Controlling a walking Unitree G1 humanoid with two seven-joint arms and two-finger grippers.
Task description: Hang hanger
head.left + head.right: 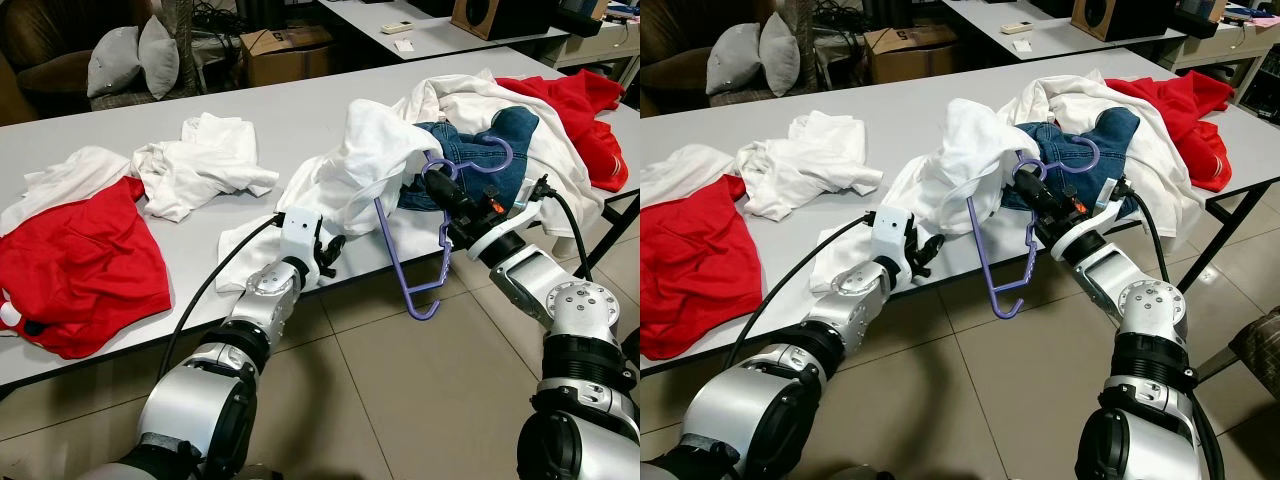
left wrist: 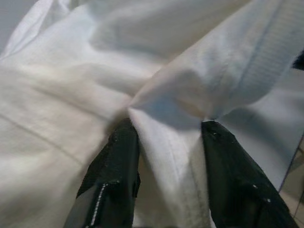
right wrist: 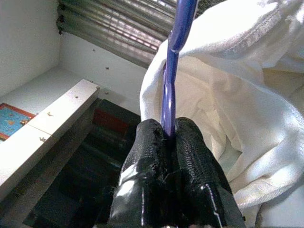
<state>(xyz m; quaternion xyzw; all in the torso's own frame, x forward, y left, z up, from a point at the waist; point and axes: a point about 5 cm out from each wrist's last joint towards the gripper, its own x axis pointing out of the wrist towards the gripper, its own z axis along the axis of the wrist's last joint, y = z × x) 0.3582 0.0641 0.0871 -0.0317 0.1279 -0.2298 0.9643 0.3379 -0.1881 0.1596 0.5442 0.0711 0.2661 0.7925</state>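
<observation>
Right gripper (image 3: pixel 169 134) is clamped tight on the purple hanger (image 1: pixel 440 250), both black fingers pressed together around its thin bar. The hanger hangs off the front edge of the grey table (image 1: pixel 300 110), its lower end curling out over the tiled floor (image 1: pixel 400 390), while its upper part runs up against a white shirt (image 1: pixel 375 150) (the cloth drapes over part of the frame). Just behind it sits a pair of blue jeans (image 1: pixel 500 135), lying in the pile with a second white garment (image 1: pixel 480 95) and a red garment (image 1: pixel 580 110) at the far right of the table.

Over on the left, the left gripper (image 2: pixel 166 142) is at the table's edge with its fingers (image 2: pixel 116 166) apart, a fold of the white shirt lying between them and the fingertips against the cloth.

Further left on the table: a crumpled white shirt (image 1: pixel 200 160) and a red shirt (image 1: pixel 80 260). Behind the table, a cardboard box (image 1: pixel 285 50) with its flaps shut and two grey cushions (image 1: pixel 135 60). No writing can be read anywhere.
</observation>
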